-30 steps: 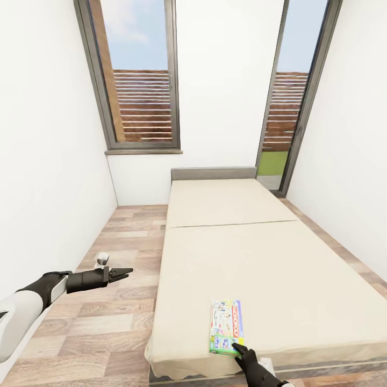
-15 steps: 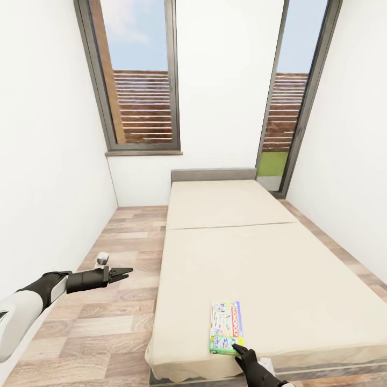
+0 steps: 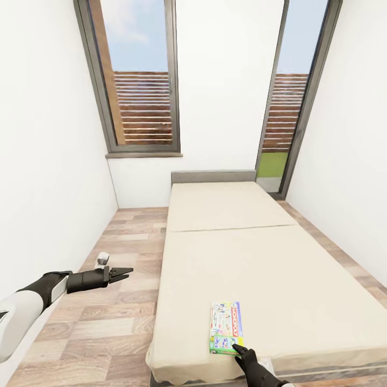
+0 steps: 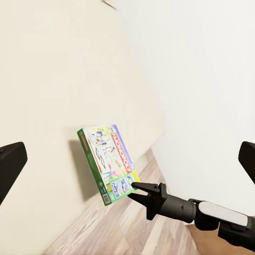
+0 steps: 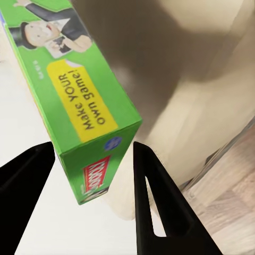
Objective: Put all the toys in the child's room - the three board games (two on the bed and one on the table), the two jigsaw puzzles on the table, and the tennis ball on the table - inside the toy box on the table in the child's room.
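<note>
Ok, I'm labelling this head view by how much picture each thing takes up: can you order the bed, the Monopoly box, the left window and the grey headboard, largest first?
1. Bed, by far the largest.
2. Left window.
3. Grey headboard.
4. Monopoly box.

The last two look fairly close. The headboard is far off and the box near, so this says nothing of their true sizes.

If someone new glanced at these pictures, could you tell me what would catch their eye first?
Probably the bright Monopoly box, held near the foot edge of the big cream bed. The right gripper is at the box's near corner, its jaws closed on that corner in the right wrist view. The left gripper hangs over the wood floor beside the bed.
</note>
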{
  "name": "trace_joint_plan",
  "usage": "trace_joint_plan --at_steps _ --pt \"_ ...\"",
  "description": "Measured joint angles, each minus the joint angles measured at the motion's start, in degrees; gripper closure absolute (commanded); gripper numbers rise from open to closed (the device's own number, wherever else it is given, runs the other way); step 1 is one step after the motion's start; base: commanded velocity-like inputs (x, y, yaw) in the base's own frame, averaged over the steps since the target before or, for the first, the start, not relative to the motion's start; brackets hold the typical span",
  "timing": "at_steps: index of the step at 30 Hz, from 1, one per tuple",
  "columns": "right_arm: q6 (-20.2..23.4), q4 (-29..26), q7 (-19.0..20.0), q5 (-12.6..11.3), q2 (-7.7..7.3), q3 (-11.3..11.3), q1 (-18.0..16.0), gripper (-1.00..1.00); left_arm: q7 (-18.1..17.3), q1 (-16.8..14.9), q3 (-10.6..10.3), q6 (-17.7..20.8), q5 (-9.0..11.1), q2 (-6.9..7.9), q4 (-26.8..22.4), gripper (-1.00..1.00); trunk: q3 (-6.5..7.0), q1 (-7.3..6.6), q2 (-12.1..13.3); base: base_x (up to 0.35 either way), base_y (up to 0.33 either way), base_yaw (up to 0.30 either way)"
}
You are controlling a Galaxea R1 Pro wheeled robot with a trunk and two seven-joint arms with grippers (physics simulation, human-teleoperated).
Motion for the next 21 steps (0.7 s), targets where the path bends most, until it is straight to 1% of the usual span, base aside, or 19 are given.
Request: trace_joint_plan --at_steps 13,18,21 --pt "0.1 -0.2 0.5 0.0 0.00 0.0 0.0 1.00 0.1 0.0 -0.1 0.1 0.0 -0.09 0.0 -1.00 2.34 -2.86 5.2 0.000 0.000 0.000" --pt "0.2 -2.6 2.3 -0.2 0.13 0.1 -0.1 1.00 0.1 0.0 -0.1 0.1 0.0 -0.03 0.0 -1.00 3.24 -3.96 7.2 0.000 0.000 0.000" --pt "0.5 -4.5 2.7 0.0 0.34 2.3 -0.1 1.00 0.1 0.0 -0.1 0.0 0.0 -0.04 0.0 -1.00 3.77 -4.61 8.4 0.000 0.000 0.000"
